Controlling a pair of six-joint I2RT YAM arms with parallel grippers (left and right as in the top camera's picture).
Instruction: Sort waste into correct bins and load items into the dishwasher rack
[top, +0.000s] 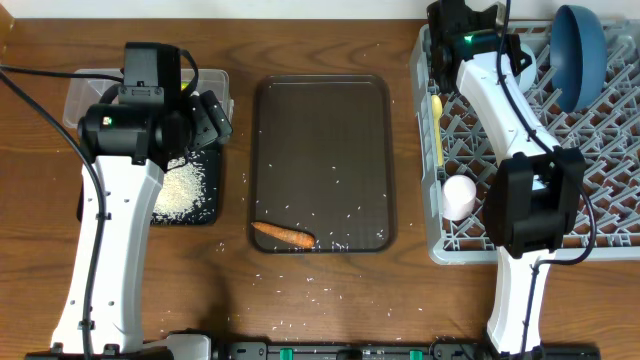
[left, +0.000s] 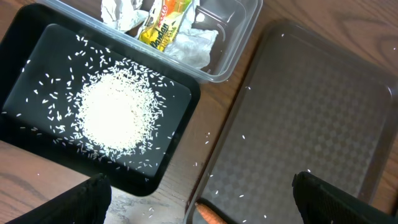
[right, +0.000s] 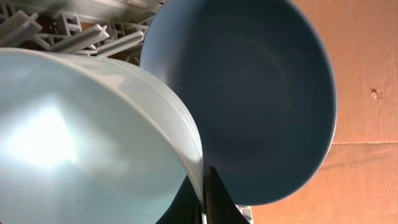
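Observation:
My left gripper (left: 199, 202) hangs open over the gap between the black tray (left: 25, 62) and the brown serving tray (left: 311, 112). An orange carrot (left: 211, 216) lies below and between its fingers, inside the serving tray's near corner (top: 283, 236). White rice (left: 115, 112) is heaped in the black tray. Tissues (left: 193, 46) and a yellow-green wrapper (left: 163, 22) lie in the clear tub (left: 236, 37). My right gripper (right: 204, 186) is shut on the rim of the pale blue bowl (right: 74, 137), beside the upright dark blue bowl (right: 249, 93) at the back of the dishwasher rack (top: 600, 230).
A white-pink cup (top: 460, 195) and a yellow spoon (top: 437, 130) sit along the rack's left side. Loose rice grains are scattered on the serving tray (top: 320, 160) and on the wooden table in front of it.

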